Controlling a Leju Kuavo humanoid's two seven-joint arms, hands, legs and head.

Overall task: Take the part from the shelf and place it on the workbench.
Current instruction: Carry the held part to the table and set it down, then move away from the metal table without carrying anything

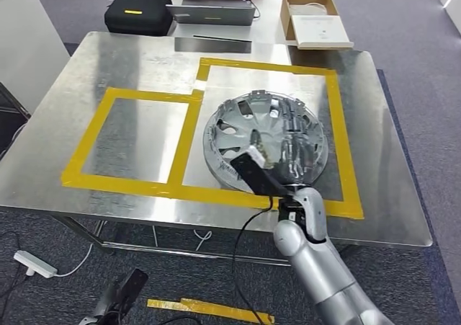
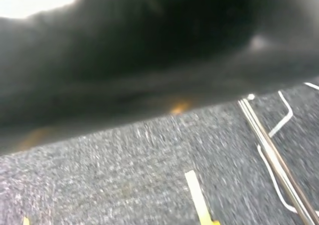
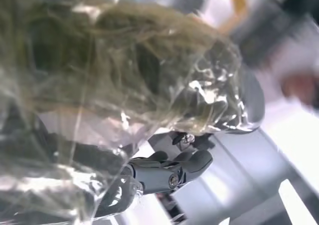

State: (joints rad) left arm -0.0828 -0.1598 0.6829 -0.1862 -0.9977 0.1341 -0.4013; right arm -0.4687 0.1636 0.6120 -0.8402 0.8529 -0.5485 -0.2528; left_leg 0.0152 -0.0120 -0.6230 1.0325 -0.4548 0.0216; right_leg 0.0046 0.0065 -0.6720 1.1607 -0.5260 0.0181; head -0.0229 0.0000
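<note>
Part (image 1: 265, 141) on workbench (image 1: 65, 101), w/in right taped frame (image 1: 342, 134).

The head camera looked forward and down from high up over the shiny sheet-metal counter (image 1: 136, 65) and the round silver plastic wheel cover (image 1: 256, 123). The right wrist camera sat very close to the robot's own hand in clear, shiny plastic, blurred. The left wrist camera faced the grey speckled carpet floor (image 2: 112, 185), which the head view (image 1: 424, 51) shared.
</note>
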